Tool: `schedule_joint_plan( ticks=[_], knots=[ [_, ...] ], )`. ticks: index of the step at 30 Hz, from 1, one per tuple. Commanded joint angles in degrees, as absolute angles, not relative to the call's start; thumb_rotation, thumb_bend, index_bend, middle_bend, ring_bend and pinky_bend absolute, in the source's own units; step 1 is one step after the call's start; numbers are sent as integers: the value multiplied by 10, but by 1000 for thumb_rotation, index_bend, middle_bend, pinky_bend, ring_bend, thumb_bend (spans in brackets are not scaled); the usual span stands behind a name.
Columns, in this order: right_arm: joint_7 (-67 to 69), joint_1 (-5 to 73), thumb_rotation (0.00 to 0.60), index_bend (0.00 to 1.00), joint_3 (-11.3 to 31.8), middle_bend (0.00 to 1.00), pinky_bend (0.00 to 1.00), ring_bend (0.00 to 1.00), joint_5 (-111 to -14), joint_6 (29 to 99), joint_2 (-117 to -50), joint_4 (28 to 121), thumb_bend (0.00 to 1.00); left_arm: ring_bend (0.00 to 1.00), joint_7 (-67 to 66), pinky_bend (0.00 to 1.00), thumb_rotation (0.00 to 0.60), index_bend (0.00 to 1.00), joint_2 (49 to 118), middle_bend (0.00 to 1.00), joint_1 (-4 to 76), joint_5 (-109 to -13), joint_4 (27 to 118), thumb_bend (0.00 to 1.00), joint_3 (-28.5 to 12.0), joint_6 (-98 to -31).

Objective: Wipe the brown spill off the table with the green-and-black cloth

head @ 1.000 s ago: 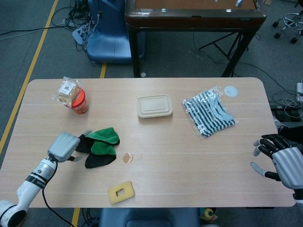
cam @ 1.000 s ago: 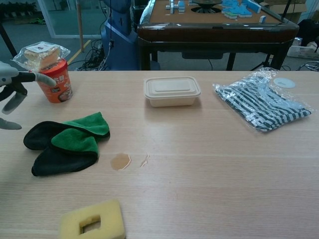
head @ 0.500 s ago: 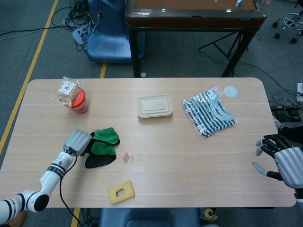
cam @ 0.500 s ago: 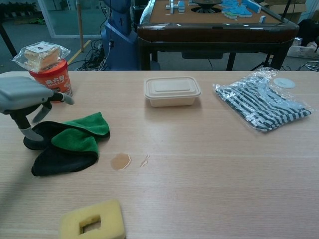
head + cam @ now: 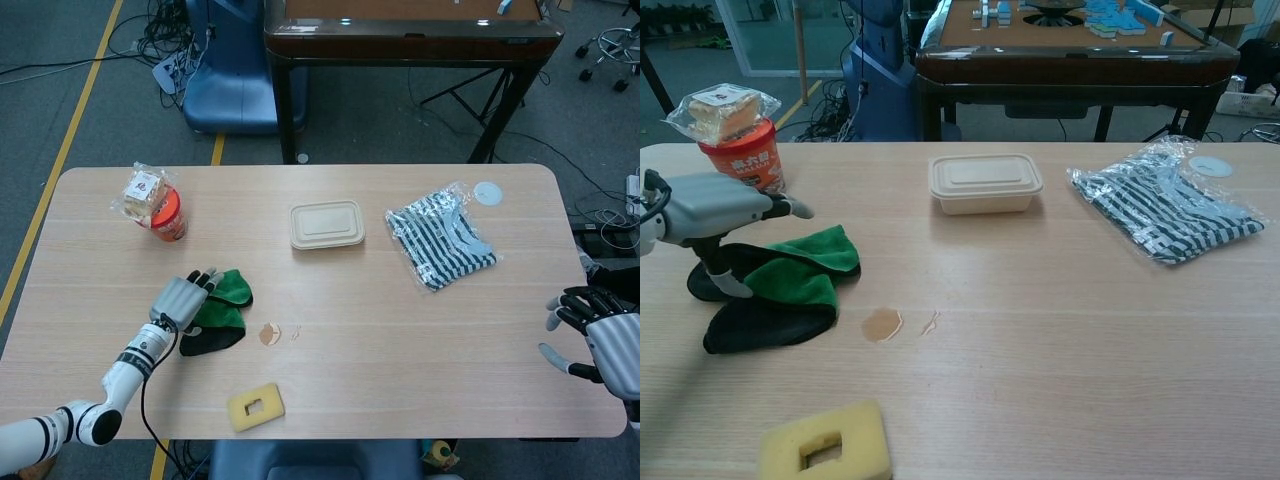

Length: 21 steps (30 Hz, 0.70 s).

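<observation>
Head view shows the green-and-black cloth (image 5: 217, 313) lying bunched on the table (image 5: 400, 340), just left of the brown spill (image 5: 269, 334). The left hand (image 5: 182, 298) is over the cloth's left edge with fingers spread, holding nothing; one second ago it was further left, beside the cloth. The right hand (image 5: 598, 335) hangs open, fingers apart, at the far right edge, a little lower than before. Chest view shows the left hand (image 5: 710, 210) above the cloth (image 5: 780, 285), one finger reaching down to its dark part. I judge the cloth soft, light and floppy, so it is best pinched at the raised green fold. The spill (image 5: 881, 323) is untouched.
</observation>
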<state>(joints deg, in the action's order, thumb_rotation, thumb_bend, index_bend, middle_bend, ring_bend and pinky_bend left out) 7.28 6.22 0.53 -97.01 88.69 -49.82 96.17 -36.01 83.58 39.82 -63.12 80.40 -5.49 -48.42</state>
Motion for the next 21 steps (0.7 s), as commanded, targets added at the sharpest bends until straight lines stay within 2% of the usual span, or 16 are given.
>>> schedule_joint_plan(
  ticks=[1, 7, 11, 14, 18, 21],
  knots=[
    [73, 61, 600, 544, 5, 396, 219, 249, -968, 887, -498, 961, 294, 133, -354, 524, 600, 69, 850, 54, 406, -629, 788, 94, -49, -474],
    [73, 61, 600, 544, 6, 396, 219, 249, -966, 884, -499, 960, 294, 127, -362, 518, 600, 73, 875, 49, 414, -627, 760, 95, -36, -471],
    [72, 62, 600, 544, 6, 397, 219, 249, -965, 881, -499, 960, 294, 169, -364, 521, 600, 122, 891, 56, 418, -631, 736, 94, -28, -471],
    [72, 62, 600, 544, 6, 396, 219, 249, -965, 880, -499, 960, 294, 273, -346, 590, 600, 216, 902, 147, 417, -642, 719, 95, -27, -475],
    [71, 60, 600, 544, 6, 397, 219, 249, -964, 882, -498, 961, 294, 364, -314, 684, 600, 312, 911, 242, 417, -668, 694, 95, -21, -475],
    [71, 59, 600, 544, 6, 403, 219, 249, -964, 883, -497, 962, 294, 469, -281, 780, 600, 414, 918, 357, 414, -698, 677, 96, -17, -490]
  ],
)
